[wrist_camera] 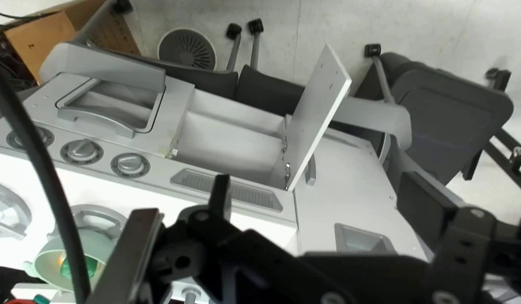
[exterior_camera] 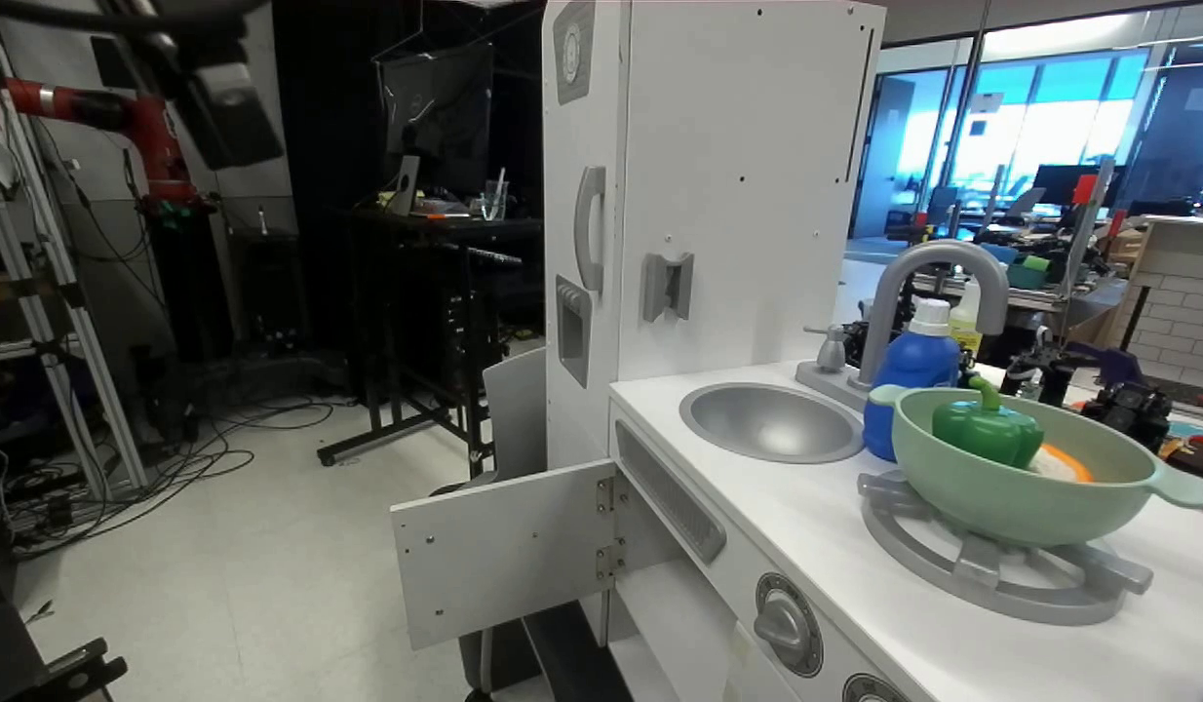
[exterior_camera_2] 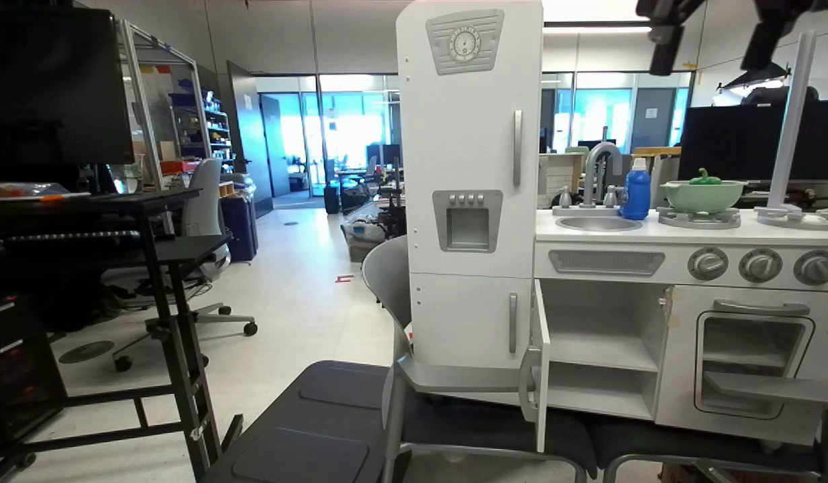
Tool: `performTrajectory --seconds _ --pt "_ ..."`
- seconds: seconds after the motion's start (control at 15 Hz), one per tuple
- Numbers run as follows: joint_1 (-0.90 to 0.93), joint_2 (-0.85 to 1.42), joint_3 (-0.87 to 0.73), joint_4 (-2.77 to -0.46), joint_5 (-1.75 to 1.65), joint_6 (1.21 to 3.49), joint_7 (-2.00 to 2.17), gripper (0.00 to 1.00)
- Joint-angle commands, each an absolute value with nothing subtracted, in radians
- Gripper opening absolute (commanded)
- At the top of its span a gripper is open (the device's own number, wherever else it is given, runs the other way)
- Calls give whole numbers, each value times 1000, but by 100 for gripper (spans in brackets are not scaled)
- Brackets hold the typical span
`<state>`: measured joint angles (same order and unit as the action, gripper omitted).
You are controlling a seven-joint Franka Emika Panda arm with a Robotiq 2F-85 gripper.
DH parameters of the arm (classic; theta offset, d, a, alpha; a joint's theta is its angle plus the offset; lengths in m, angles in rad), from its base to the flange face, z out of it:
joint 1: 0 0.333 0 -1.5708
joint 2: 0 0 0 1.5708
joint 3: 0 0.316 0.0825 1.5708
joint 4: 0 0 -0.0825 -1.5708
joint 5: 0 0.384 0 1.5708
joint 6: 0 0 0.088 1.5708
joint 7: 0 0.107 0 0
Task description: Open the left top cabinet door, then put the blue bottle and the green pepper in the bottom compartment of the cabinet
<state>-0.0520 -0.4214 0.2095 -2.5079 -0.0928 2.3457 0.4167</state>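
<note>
The blue bottle [exterior_camera: 911,366] [exterior_camera_2: 635,193] stands upright on the counter beside the sink in both exterior views; my gripper's parts may hide it in the wrist view. In the pale green bowl [exterior_camera: 1026,492] rests the green pepper [exterior_camera: 987,429] [exterior_camera_2: 704,178] [wrist_camera: 82,267]. Below the sink, a white cabinet door [exterior_camera: 509,546] [exterior_camera_2: 541,362] [wrist_camera: 319,114] is swung outward; I cannot tell whether it is the left top cabinet door. Behind it, a shelf divides the cabinet, with the bottom compartment [exterior_camera_2: 598,392] [wrist_camera: 239,110] beneath. My gripper [exterior_camera_2: 714,57] [wrist_camera: 321,196] hangs high, open, with nothing between its fingers.
A tall white fridge unit [exterior_camera_2: 468,154] adjoins the counter. The grey faucet [exterior_camera: 948,258] rises behind the sink basin [exterior_camera: 772,424]. Grey chairs [exterior_camera_2: 387,288] crowd the front of the cabinet. An orange-edged item [exterior_camera: 1069,463] shares the bowl, which sits on a grey burner [exterior_camera: 991,585].
</note>
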Motion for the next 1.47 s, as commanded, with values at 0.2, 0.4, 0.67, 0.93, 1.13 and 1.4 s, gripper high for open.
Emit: performTrajectory --seconds 0.2,0.4,0.67,0.93,1.13,1.4 --pt "-119 -13 273 -2154 -436 2405 853 100" --pt "-38 142 206 -1994 -563 2387 981 100" --pt "84 279 111 -1849 -617 2393 1042 100" --pt "179 354 31 -1765 -664 2409 1079 100" --pt "216 390 -12 -1728 -706 2412 1103 100" --pt "232 444 -45 -1664 -730 2406 1112 100"
